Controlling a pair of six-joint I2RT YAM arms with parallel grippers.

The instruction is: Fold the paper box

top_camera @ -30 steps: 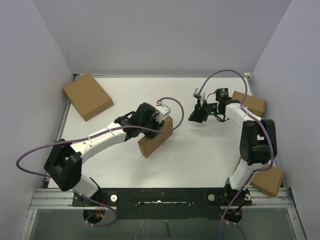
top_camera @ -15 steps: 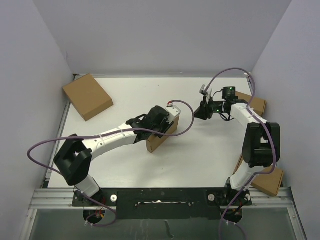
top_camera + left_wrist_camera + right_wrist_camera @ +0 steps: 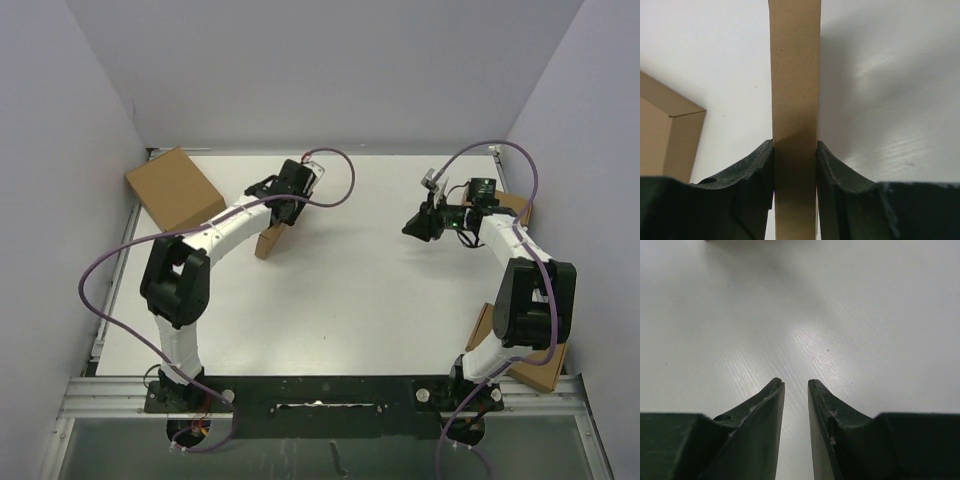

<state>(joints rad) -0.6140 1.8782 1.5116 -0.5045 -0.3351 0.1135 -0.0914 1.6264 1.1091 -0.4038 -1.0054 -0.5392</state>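
The paper box (image 3: 268, 241) is a thin brown cardboard box standing on edge at the back left of the table. My left gripper (image 3: 291, 194) is shut on its far upper end. In the left wrist view the box's narrow brown side (image 3: 795, 75) runs up between the two black fingers, and the left gripper (image 3: 795, 150) presses it from both sides. My right gripper (image 3: 416, 227) hovers over the white table at the right, well away from the box. In the right wrist view the right gripper (image 3: 796, 383) is open by a narrow gap with only table under it.
A ready-made brown box (image 3: 175, 192) lies at the back left corner, close to the held box, and its corner (image 3: 667, 135) shows in the left wrist view. Another box (image 3: 507, 207) sits at the right wall behind the right arm. A third (image 3: 535, 362) lies at the near right.
The left arm has swung the box from the table's middle to the back left, toward the corner box. The right gripper has drifted a little to the right.
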